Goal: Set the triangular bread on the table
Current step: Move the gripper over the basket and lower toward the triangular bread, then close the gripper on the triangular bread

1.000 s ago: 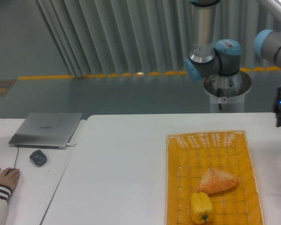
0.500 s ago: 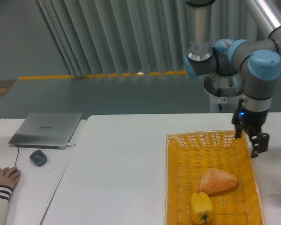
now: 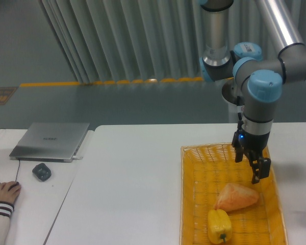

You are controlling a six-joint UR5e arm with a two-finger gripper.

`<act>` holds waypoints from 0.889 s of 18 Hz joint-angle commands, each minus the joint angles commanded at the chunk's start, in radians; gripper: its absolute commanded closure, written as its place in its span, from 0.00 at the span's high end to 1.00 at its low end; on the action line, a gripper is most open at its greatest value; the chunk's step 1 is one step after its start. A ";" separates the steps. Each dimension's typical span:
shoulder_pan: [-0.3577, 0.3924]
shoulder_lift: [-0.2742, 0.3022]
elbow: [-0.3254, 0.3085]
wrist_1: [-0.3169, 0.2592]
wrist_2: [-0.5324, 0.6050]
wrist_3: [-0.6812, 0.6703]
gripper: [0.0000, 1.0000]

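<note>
The triangular bread (image 3: 236, 197) is a golden-tan wedge lying in the yellow wicker basket (image 3: 194, 204), which stands on the white table (image 3: 132, 178). My gripper (image 3: 249, 168) hangs over the basket's back right part, just above and a little right of the bread, not touching it. Its two dark fingers stand apart with nothing between them, so it is open.
A yellow bell pepper (image 3: 219, 226) lies in the basket just in front of the bread. On the narrower desk at left are a closed laptop (image 3: 51, 141), a mouse (image 3: 41, 171) and a person's hand (image 3: 3, 196). The arm's base (image 3: 245, 92) stands behind the table.
The arm has swung in from the right edge, and the gripper has moved left and down from beside the basket's right rim to over the basket, nearer the bread.
</note>
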 joint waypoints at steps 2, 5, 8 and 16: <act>-0.014 -0.026 0.005 0.023 0.002 -0.003 1.00; -0.020 -0.064 0.014 0.058 0.023 -0.032 1.00; -0.038 -0.086 0.022 0.065 0.049 -0.035 1.00; -0.043 -0.098 0.020 0.065 0.052 -0.035 0.85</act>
